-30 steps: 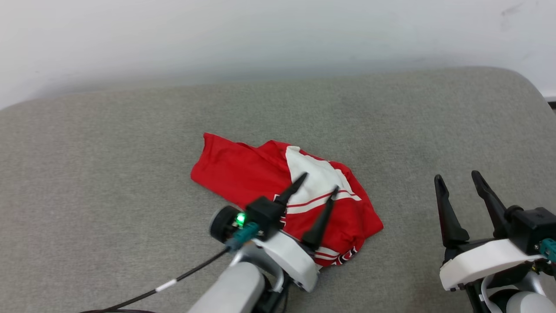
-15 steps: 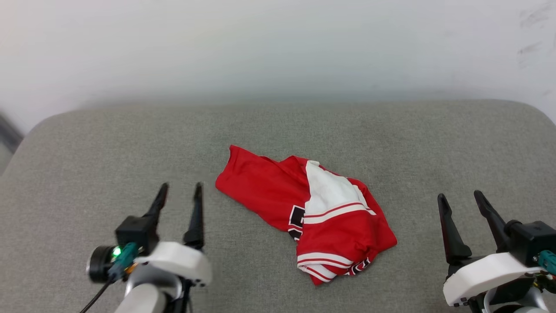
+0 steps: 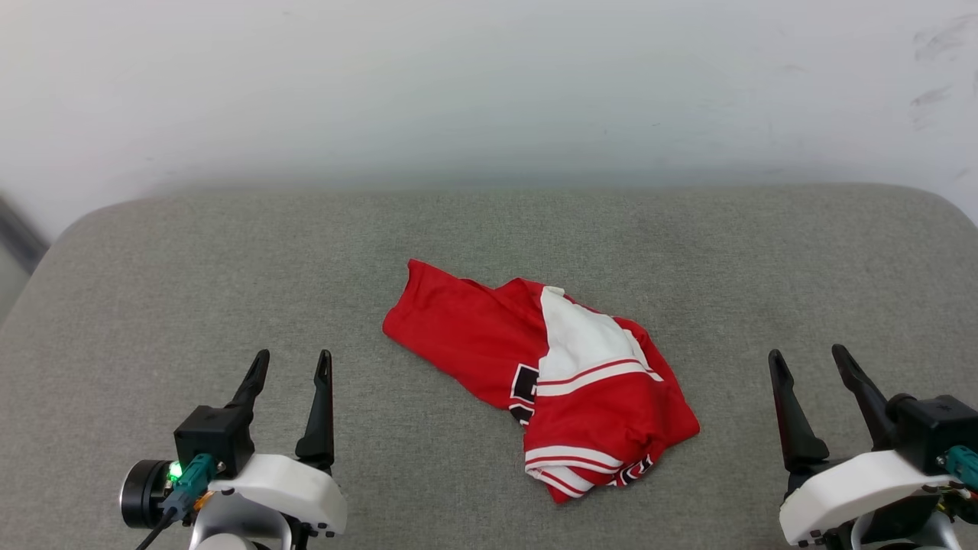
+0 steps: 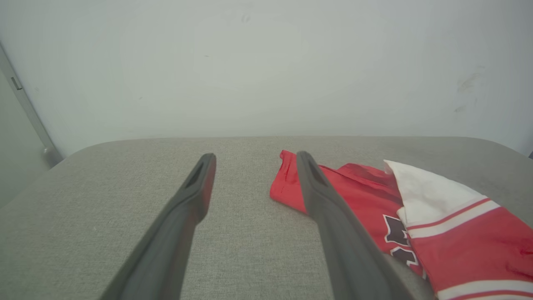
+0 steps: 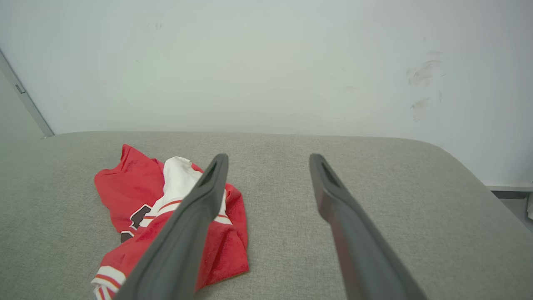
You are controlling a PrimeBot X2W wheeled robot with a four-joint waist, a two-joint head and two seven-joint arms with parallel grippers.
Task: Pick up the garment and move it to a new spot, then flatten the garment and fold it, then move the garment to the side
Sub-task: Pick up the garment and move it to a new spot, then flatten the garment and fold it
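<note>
Head view takes in the grey padded surface (image 3: 153, 260) from side to side. Near its middle lies the garment (image 3: 466, 340) in a crumpled heap, with a white sleeve thrown across the red body and striped trim bunched at the near end. It is neither flattened nor folded, so I judge that most of the task is left; whether its first move is done cannot be told. The left gripper (image 3: 293, 357) and right gripper (image 3: 804, 353) sit well apart on either side of it, jaws spread, grasping nothing.

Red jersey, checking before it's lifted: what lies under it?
The red jersey lies crumpled on the grey fabric surface, its white sleeve folded on top. Whatever sits beneath the cloth itself is covered.
</note>
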